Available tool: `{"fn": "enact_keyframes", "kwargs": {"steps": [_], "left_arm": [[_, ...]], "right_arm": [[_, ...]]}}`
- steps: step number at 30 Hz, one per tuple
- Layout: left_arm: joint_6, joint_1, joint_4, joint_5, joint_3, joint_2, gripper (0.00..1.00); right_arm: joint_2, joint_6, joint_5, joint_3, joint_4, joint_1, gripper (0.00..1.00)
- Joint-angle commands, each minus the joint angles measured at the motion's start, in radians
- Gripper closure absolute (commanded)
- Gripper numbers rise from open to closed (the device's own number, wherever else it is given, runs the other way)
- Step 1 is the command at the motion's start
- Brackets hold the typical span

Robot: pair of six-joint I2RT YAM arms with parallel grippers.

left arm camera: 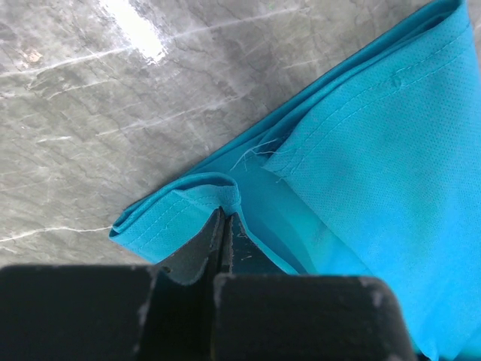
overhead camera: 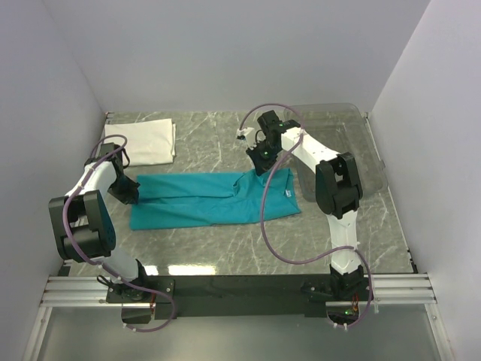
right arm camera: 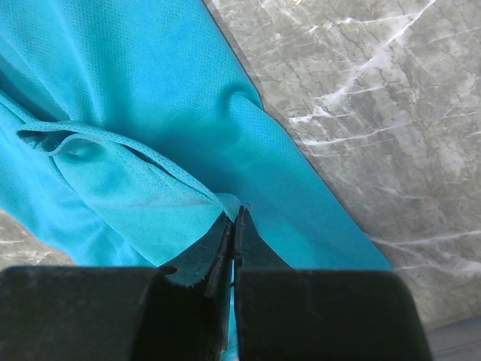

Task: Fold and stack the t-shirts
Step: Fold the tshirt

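Note:
A teal-blue t-shirt (overhead camera: 203, 199) lies folded lengthwise into a long band across the middle of the table, collar end to the right. My left gripper (overhead camera: 129, 192) pinches its left end; in the left wrist view the gripper (left arm camera: 225, 214) is shut on a folded hem of the teal cloth (left arm camera: 376, 150). At the back edge of the shirt, my right gripper (overhead camera: 261, 162) holds the fabric slightly raised. The right wrist view shows the right gripper (right arm camera: 235, 214) shut on a fold of the teal cloth (right arm camera: 150, 90). A white t-shirt (overhead camera: 143, 141) lies folded at the back left.
A clear plastic bin (overhead camera: 361, 143) stands at the back right, behind the right arm. White walls close in the table on the left, back and right. Grey marbled tabletop (overhead camera: 225, 244) shows between the shirt and the arm bases.

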Motion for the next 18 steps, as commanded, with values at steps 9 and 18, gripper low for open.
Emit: {"fn": "enact_keyframes", "kwargs": {"steps": [9, 18], "left_arm": [[0.021, -0.003, 0.030, 0.008, 0.012, -0.001, 0.99], [0.041, -0.002, 0.021, 0.020, 0.044, -0.001, 0.85]], "right_arm": [[-0.042, -0.006, 0.021, -0.004, 0.030, -0.028, 1.00], [-0.051, 0.039, 0.021, -0.024, 0.056, -0.034, 0.62]]}}
